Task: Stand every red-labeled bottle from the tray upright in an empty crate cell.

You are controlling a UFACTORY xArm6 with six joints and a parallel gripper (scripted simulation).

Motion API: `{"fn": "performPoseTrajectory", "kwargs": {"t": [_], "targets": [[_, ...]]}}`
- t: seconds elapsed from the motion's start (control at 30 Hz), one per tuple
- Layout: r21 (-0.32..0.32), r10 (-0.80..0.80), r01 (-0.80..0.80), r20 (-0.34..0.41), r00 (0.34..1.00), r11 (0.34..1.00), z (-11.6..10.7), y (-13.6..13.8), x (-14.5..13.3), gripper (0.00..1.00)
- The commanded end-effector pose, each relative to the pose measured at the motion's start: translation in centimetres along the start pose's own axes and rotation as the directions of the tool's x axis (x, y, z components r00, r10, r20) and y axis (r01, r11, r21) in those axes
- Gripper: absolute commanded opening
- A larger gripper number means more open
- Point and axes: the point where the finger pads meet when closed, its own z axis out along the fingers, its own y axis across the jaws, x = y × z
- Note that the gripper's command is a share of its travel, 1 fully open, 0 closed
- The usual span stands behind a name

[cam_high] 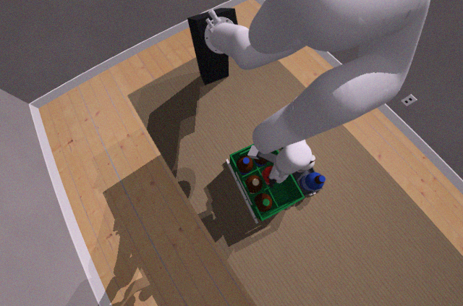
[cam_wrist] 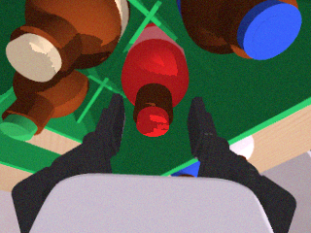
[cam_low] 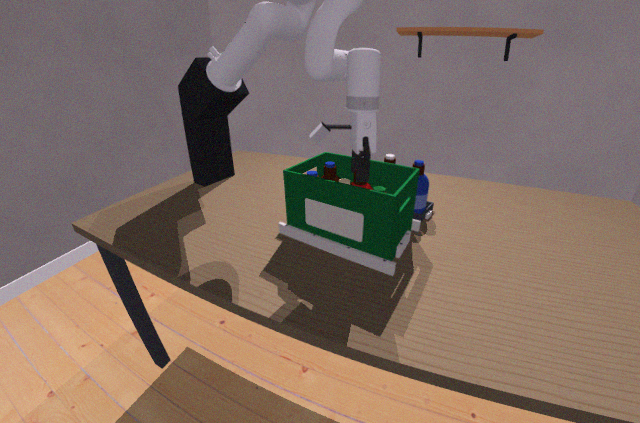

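Grey walls (cam_low: 103, 20) enclose a plank floor (cam_low: 62, 346). A wooden table (cam_low: 516, 278) stands on dark legs; a shelf (cam_low: 467, 32) hangs far right.

The worktop (cam_low: 516, 263) looks like pale wood with a fine ribbed grain, matt. The floor (cam_low: 62, 356) beneath it is warmer, knotted planking with a slight sheen. The crate (cam_low: 382, 211) reads as smooth green plastic, flat in finish, with a plain white panel (cam_low: 333, 219) on its side. Inside the crate, the red bottle (cam_wrist: 155, 73) is glossy, catching a bright highlight, and the brown bottles (cam_wrist: 73, 29) beside it shine like glass. The arm (cam_high: 336, 33) above the crate is smooth satin white; the hand (cam_wrist: 155, 121) has dull black fingers.
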Motion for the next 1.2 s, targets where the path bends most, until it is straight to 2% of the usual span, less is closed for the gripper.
{"fn": "performPoseTrajectory", "kwargs": {"t": [0.0, 0.5, 1.17], "targets": [[0.001, 0.000, 0.000, 0.002, 1.000, 1.000, -0.1, -0.1, -0.1, 0.65], [0.001, 0.000, 0.000, 0.002, 1.000, 1.000, -1.5, -0.1, -0.1, 0.65], [0.001, 0.000, 0.000, 0.002, 1.000, 1.000, -5.8, 0.0, -0.1, 0.65]]}}
